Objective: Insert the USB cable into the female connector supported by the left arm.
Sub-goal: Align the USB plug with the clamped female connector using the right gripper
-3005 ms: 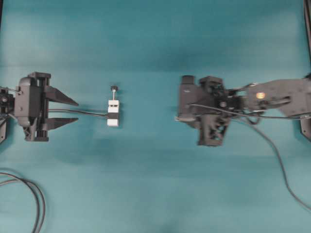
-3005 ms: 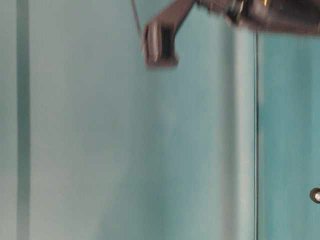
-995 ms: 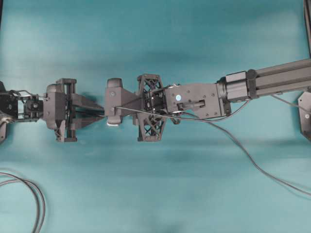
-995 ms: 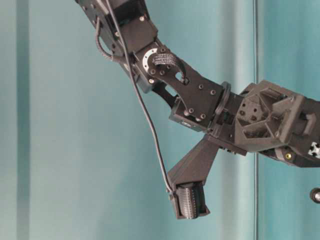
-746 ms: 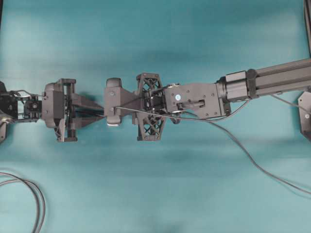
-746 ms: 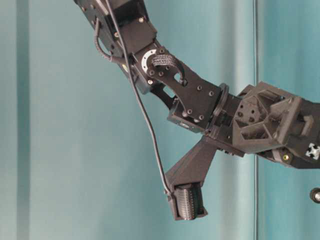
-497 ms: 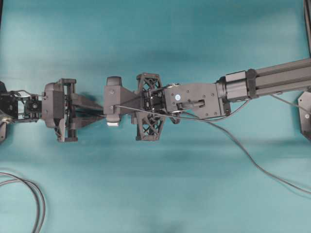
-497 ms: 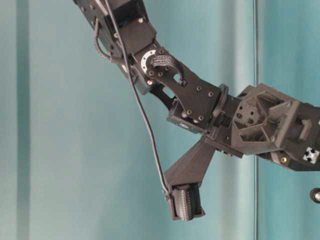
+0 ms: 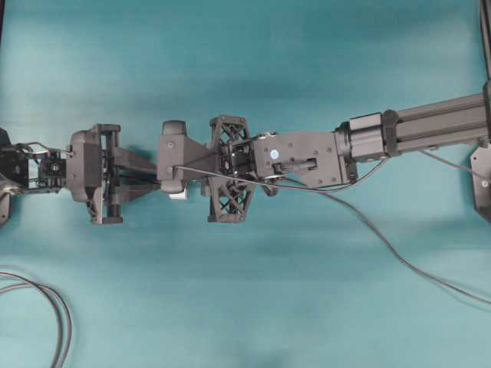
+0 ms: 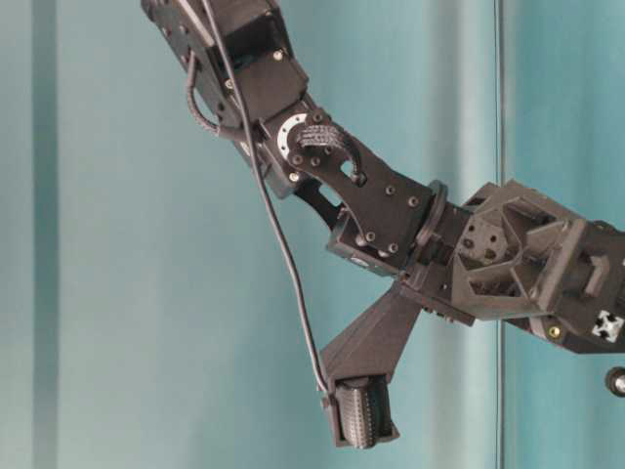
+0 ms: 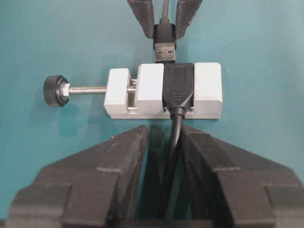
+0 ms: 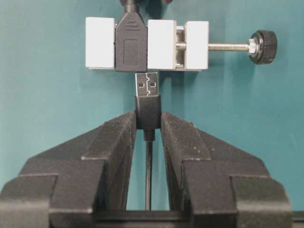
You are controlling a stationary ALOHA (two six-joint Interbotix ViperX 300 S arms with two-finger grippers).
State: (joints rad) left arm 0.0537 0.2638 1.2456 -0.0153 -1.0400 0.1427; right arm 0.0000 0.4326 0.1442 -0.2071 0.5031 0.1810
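Right gripper (image 12: 148, 124) clamps the USB cable (image 12: 147, 102), plug tip just short of the female connector (image 12: 147, 44), whose lead the left gripper (image 11: 164, 137) pinches narrowly.

Reaches in from one side with the right arm (image 9: 414, 126), long and stretched out flat. Tips the right wrist (image 10: 391, 210) down, so the right gripper (image 12: 148, 118) points low. Pinches the USB cable (image 12: 147, 111) by its short black part between both right fingers (image 12: 114, 142), with the silver end sticking out past the fingertips.

Comes in from the other side with the left arm (image 9: 46, 169), short and low. Points the left gripper (image 11: 164, 135) straight at the right gripper, tips nearly meeting. Closes the left fingers (image 11: 128, 156) in on the thin dark wire of the female connector (image 11: 209, 90), just ahead of the fingertips.
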